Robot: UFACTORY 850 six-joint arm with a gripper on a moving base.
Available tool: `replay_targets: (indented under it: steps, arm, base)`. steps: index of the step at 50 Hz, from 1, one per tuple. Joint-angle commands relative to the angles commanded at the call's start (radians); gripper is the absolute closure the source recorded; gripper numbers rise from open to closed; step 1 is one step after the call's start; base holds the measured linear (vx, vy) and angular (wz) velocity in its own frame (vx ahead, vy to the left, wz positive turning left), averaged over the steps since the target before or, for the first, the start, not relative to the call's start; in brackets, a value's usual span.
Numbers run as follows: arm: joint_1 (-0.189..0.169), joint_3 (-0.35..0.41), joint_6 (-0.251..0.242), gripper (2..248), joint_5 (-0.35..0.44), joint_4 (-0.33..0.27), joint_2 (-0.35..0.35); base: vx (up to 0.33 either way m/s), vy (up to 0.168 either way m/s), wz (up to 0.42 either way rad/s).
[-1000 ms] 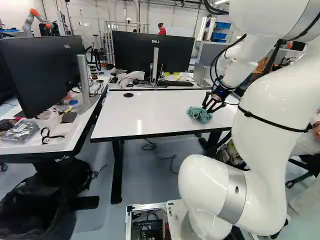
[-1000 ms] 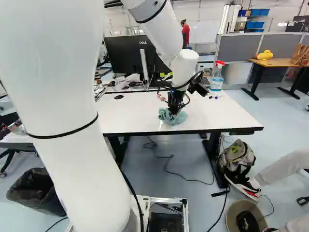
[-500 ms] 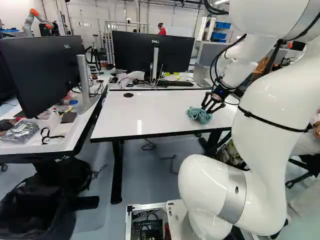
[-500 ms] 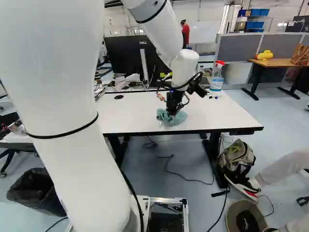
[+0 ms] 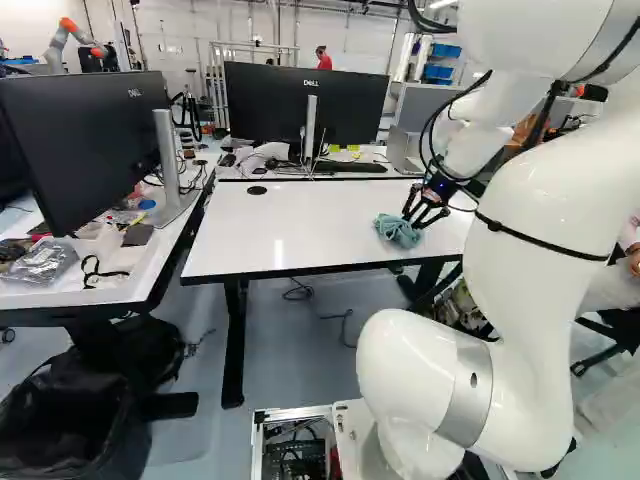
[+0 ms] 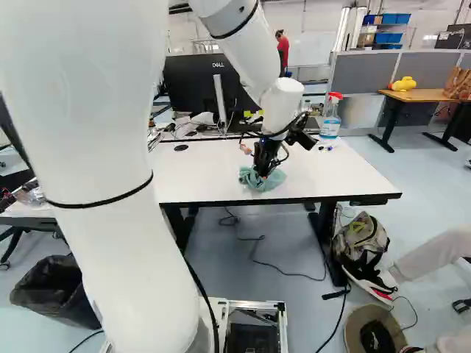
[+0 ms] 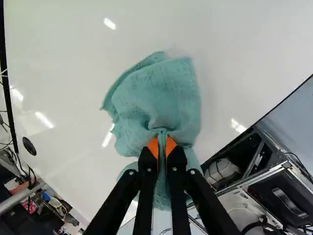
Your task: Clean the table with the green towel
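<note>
Tool [image 6: 263, 173] pinches crumpled green cloth [image 7: 159, 98].

The glossy white arm [image 5: 540, 330] wears black straps [image 6: 103, 204].

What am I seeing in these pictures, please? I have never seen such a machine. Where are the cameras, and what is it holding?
The machine is one white robot arm on a moving base. Two views come from the base, behind the arm, left and right, looking ahead. The third comes from the wrist, looking along the black jaws. Their orange pads are closed on a green towel, which rests bunched on a white table. A spray bottle stands near the table's far edge.
</note>
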Motion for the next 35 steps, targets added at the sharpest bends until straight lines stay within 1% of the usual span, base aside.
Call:
replay_targets:
  steps: [30,35]
  arm:
    - [0.0,0.0,0.0,213,0.0,0.0,0.0]
    - [0.0,0.009,0.0,213,0.0,0.0,0.007]
  base:
    - [0.0,0.0,0.0]
    - [0.0,0.0,0.0]
